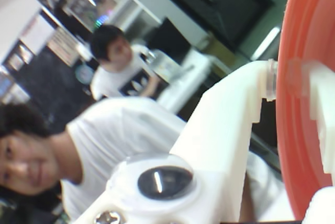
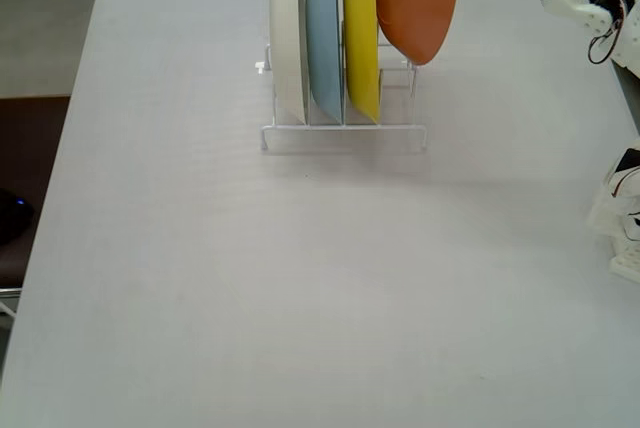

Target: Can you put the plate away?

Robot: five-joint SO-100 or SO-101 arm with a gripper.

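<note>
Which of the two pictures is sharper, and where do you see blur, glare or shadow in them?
The fixed view is sharper: the orange plate has a small white glare near its top edge, and the rack throws a soft shadow on the table. The wrist view is blurred and tilted: the plate's rim, the gripper and the background people are out of focus.

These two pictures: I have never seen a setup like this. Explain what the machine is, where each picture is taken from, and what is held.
It is a small robot arm on a white table. The fixed view looks down on the table from outside the arm; the wrist view comes from a camera riding on the arm, with two people in the background. A clear dish rack holds a white plate, a pale blue plate and a yellow plate on edge. The end effector grips the orange plate, upright above the rack's empty right slot.
</note>
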